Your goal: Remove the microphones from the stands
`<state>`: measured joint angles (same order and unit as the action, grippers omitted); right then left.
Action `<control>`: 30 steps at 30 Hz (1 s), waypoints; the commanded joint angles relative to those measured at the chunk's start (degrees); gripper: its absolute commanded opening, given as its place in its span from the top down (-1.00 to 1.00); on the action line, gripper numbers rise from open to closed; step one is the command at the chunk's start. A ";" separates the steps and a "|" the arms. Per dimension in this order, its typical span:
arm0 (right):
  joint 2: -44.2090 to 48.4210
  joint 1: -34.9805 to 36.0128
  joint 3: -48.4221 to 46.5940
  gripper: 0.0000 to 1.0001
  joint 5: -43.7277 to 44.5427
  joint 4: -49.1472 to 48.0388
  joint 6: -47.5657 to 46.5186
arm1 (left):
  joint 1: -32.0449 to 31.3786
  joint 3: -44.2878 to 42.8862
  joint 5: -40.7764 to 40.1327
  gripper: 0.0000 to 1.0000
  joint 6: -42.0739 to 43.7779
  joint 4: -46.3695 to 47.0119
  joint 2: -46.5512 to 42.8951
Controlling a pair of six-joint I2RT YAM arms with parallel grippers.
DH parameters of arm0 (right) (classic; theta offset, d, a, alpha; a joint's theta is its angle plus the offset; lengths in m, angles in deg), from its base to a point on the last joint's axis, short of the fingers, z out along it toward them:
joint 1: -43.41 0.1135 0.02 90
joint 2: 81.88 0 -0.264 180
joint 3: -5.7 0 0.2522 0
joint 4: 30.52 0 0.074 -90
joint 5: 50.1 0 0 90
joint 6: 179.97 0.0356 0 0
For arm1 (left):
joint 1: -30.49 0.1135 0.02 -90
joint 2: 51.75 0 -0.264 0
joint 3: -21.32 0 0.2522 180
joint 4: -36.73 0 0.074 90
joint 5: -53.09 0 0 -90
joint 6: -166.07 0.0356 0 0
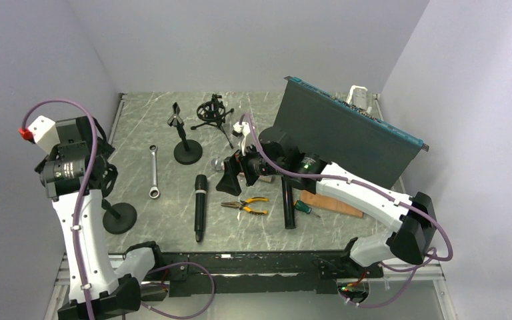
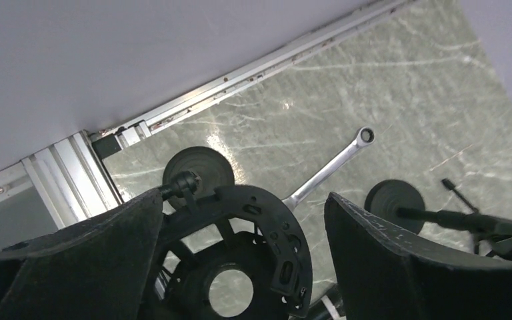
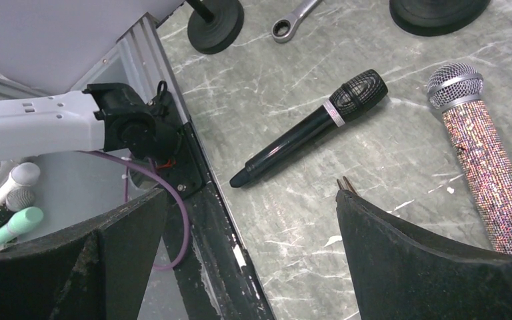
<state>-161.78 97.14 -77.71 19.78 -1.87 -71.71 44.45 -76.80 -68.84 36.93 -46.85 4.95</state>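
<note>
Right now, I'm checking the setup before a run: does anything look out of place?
The black microphone and the glittery microphone lie flat on the table, off any stand; the clip stand holds nothing.

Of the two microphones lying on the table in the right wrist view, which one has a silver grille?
The sparkly microphone at the right edge. The other microphone, left of it, is black, grille included, but for a silver band below the grille.
</note>
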 commanded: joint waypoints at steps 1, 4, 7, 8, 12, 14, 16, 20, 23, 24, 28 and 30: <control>-0.34 0.53 -3.25 -0.99 -1.33 -2.07 0.12 | 0.28 -8.95 -5.22 -0.94 -5.59 -7.72 1.47; -0.35 0.64 -3.09 -0.99 -1.54 -1.98 -0.02 | 0.60 -11.55 -7.54 -0.99 -7.18 -10.13 3.45; -0.11 0.57 -2.85 -0.99 -1.65 -1.76 0.03 | 3.15 -14.15 -6.78 -0.93 -8.15 -13.22 6.52; 0.03 0.64 -2.66 -0.99 -1.67 -1.74 0.06 | 4.63 -14.93 -5.59 -0.88 -8.37 -14.03 7.31; 0.66 0.78 -2.15 -0.99 -1.76 -1.63 -0.06 | 10.58 -12.91 -0.07 -0.77 -8.36 -13.52 7.05; 0.86 0.76 -1.87 -0.99 -1.66 -1.63 -0.07 | 12.40 -11.40 1.73 -0.72 -8.86 -12.93 6.33; 0.88 0.76 -1.87 -0.99 -1.92 -1.58 -0.07 | 13.97 -10.30 2.93 -0.70 -9.35 -12.51 6.27; 1.28 0.94 -1.59 -0.99 -2.08 -1.81 0.05 | 16.70 -8.77 5.84 -0.67 -9.82 -12.30 7.46; 1.80 1.02 -0.97 -1.00 -1.87 -1.76 -0.15 | 18.37 -6.85 7.36 -0.68 -10.04 -11.04 6.78; 2.01 1.02 -0.75 -0.99 -1.83 -1.84 -0.16 | 18.65 -6.23 7.71 -0.70 -10.06 -10.74 6.60; 2.24 1.04 0.15 -1.00 -1.94 -2.36 0.05 | 19.93 -4.83 11.14 -0.74 -10.06 -10.06 6.74; 2.14 1.11 0.30 -0.99 -2.19 -2.49 0.19 | 21.02 -3.50 12.35 -0.73 -10.37 -9.27 6.75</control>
<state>-161.48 97.88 -77.84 18.45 -1.93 -71.73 63.68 -81.71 -60.66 28.12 -58.11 12.58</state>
